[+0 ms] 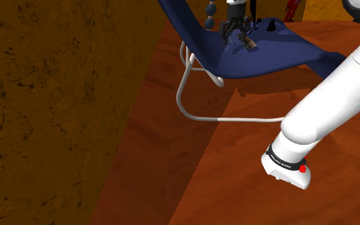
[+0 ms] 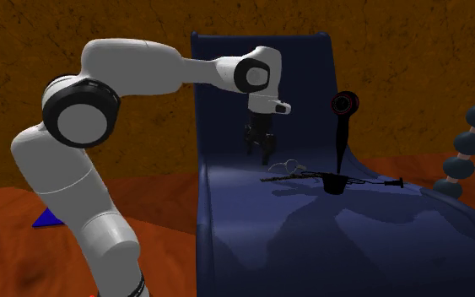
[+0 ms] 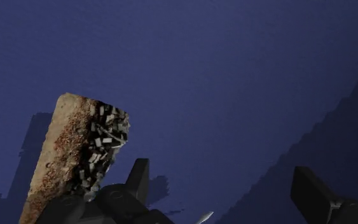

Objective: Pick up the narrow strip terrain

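Both end effector fingers stand apart beside terrain strip.

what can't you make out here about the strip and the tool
One end of the terrain strip, wrist view: cut off by the edge, covered by the tool.
Whether it touches the blue seat, shoulder view: too small, crowded by the tool.
The dark items, second exterior view: too thin and dark to name.
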